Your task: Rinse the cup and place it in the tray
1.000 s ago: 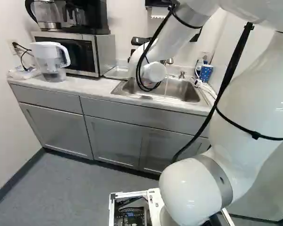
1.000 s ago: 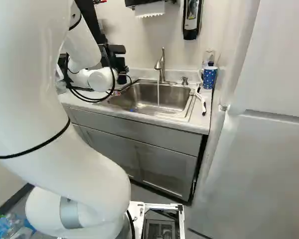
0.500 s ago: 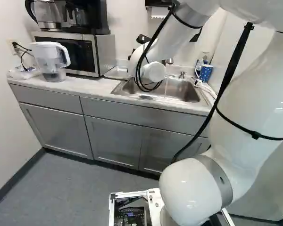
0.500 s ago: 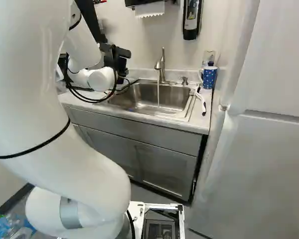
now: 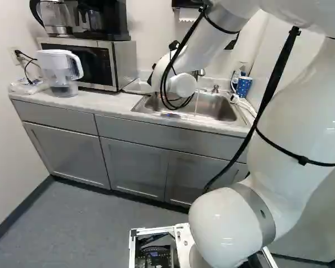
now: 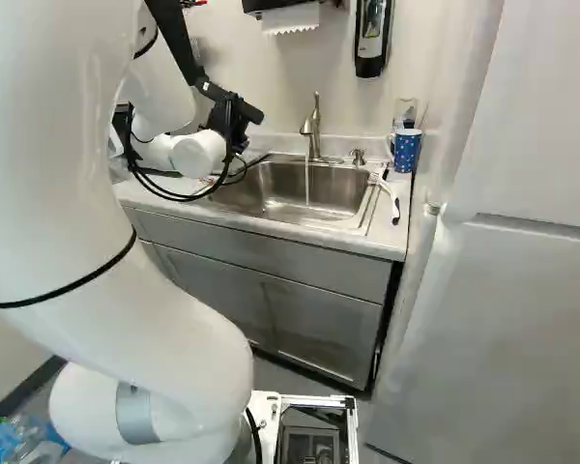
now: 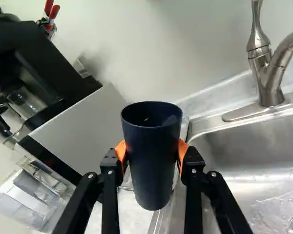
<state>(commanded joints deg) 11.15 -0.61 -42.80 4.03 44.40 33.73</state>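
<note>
White and jointed, the arm [image 6: 68, 145] reaches to the end of the sink [image 6: 290, 188] nearest the microwave [image 5: 95, 64]. Water runs from the tap [image 7: 271, 83] into the sink, well clear of the cup [image 7: 153, 161]. Between the sink and the microwave lies a shallow tray [image 5: 137, 86], partly hidden.

The black gripper [image 6: 234, 118] is clasped on the dark blue cup; in the wrist view the gripper [image 7: 153, 156] presses from two opposite sides with its orange pads [image 7: 183, 151]. The cup is raised near the sink's edge, on the tray's side. Its long axis runs close to upright, mouth up as the tap's lever [image 7: 258, 29] points, base down toward the counter [image 5: 89, 101]; whether it leans slightly I cannot tell. Smaller still, a spotted mug [image 6: 407, 151] stands upright beside the sink's far end.
</note>
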